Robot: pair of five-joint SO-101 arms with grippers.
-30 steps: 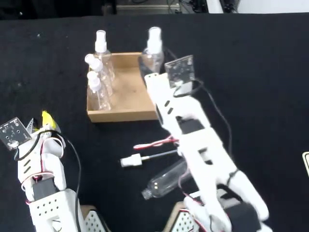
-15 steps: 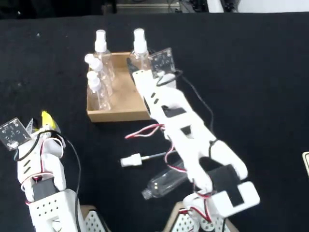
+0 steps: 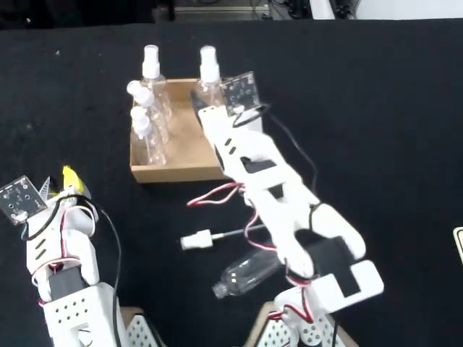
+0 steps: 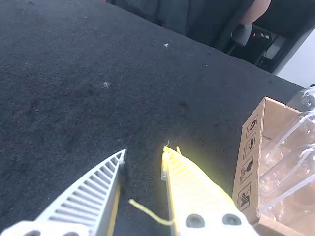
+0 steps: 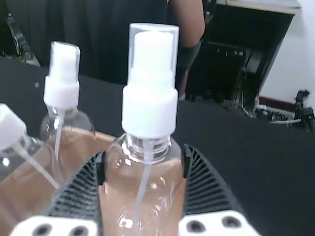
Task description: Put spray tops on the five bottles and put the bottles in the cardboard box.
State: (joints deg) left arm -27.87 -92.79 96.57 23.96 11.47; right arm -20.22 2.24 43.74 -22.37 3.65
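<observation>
The right gripper (image 5: pixel 142 164) has its jaws pinching a capped spray bottle (image 5: pixel 147 113), held upright at the far corner of the cardboard box (image 3: pixel 184 148). Three more capped bottles (image 3: pixel 148 116) stand along the box's opposite side (packed close together). On the black table (image 3: pixel 376 108), nearer the arms, an uncapped bottle (image 3: pixel 249 271) lies on its side with a loose spray top (image 3: pixel 197 241) just beside it. The left gripper (image 4: pixel 143 155) hovers well apart from the box, jaws nearly shut, empty.

It looked like a robotics lab: a black-clothed bench (image 3: pixel 376 108), with cables (image 5: pixel 301 105) and a dark equipment cabinet (image 5: pixel 236 54) beyond the right gripper (image 5: pixel 142 155).
</observation>
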